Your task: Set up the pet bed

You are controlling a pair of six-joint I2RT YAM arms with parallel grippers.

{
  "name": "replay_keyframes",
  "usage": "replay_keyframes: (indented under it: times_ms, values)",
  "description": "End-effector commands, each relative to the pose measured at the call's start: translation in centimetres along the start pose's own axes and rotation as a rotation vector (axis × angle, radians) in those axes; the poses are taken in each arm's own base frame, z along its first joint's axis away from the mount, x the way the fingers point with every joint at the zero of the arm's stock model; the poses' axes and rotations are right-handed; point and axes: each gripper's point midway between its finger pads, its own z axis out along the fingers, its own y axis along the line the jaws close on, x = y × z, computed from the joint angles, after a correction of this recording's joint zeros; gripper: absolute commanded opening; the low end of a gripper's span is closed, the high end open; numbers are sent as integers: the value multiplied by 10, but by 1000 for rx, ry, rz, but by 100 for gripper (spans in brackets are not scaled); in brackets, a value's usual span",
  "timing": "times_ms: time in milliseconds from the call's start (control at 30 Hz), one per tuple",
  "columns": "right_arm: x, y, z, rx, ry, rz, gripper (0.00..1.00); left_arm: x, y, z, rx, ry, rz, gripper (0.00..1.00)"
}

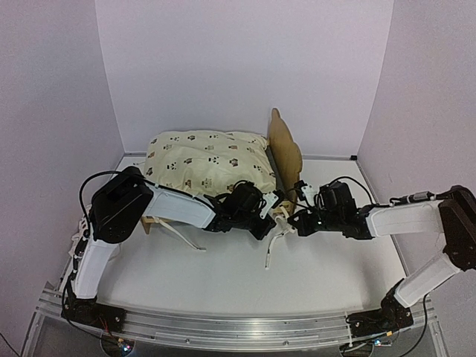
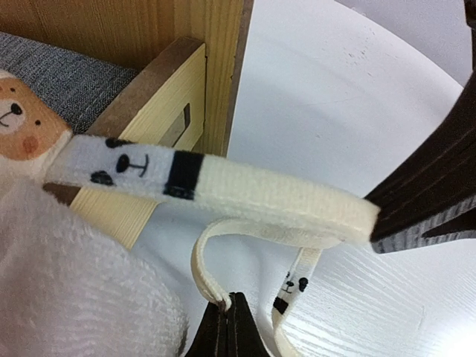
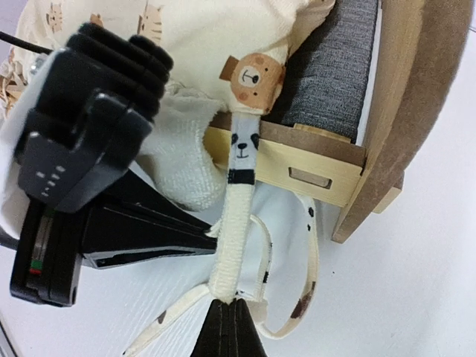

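Observation:
The pet bed (image 1: 286, 145) stands at the back of the table, its plywood rail (image 2: 171, 97) and grey fabric base (image 3: 327, 74) showing at the near corner. A cream bear-print cushion (image 1: 208, 160) lies on it. A wide cream strap (image 3: 239, 223) with a panda face runs from the cushion's corner over the rail. My right gripper (image 3: 236, 301) is shut on that strap's end. My left gripper (image 2: 230, 301) is shut on a thin cream tie (image 2: 204, 260) looping beside the strap. Both grippers (image 1: 266, 217) (image 1: 292, 221) meet at the bed's front right corner.
The cushion's white fluffy underside (image 2: 67, 282) bulges over the rail next to my left fingers. More thin printed ties (image 1: 271, 249) trail onto the white table in front of the bed. Purple walls close in the back and sides.

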Motion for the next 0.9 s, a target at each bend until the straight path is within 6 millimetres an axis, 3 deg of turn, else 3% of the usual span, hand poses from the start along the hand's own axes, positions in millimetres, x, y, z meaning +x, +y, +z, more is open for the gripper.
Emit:
replay_keyframes:
  times_ms: [0,433,600,633,700,867]
  values:
    - [5,13,-16,-60,8,40,0,-43,-6,-24,11,-80,4,0]
    - [22,34,-34,-83,22,36,0,-39,-18,-32,28,-56,23,0]
    - [10,17,-32,37,-13,17,0,-39,-11,-25,-13,-40,26,0]
    - [9,11,-30,70,-12,13,3,-38,-9,-24,-24,-34,26,0]
    - [5,2,-26,126,-16,3,18,-35,-6,-25,-38,-27,25,0]
    - [-8,-8,-7,200,-9,-26,29,-21,-1,-33,-67,-2,10,0]
